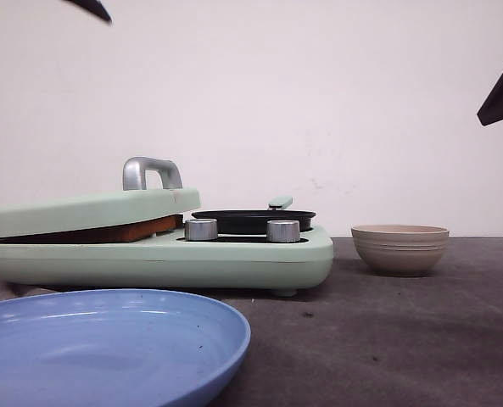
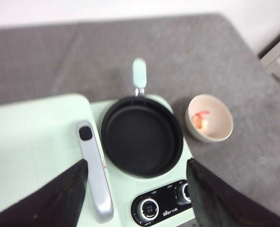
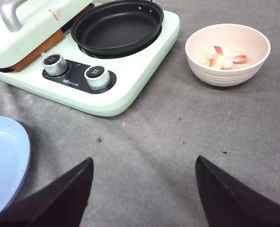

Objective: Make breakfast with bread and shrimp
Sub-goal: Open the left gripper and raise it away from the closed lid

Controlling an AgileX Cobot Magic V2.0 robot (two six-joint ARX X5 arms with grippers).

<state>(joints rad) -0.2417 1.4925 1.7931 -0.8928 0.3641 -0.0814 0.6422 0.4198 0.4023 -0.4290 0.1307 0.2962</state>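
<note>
Both grippers, left (image 2: pixel 137 201) & right (image 3: pixel 144 194), spread empty; small red-orange shrimp (image 3: pixel 223 56) in beige ribbed bowl (image 3: pixel 227 75) could slip when pinched.

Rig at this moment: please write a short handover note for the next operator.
Left gripper and right gripper: jaws open, empty, above the table.
Shrimp: in the beige bowl, beside the green cooker.
Bread: brown edge showing under the nearly closed lid.
Black pan and blue plate: empty.
Left: cook the shrimp, plate the food.
</note>
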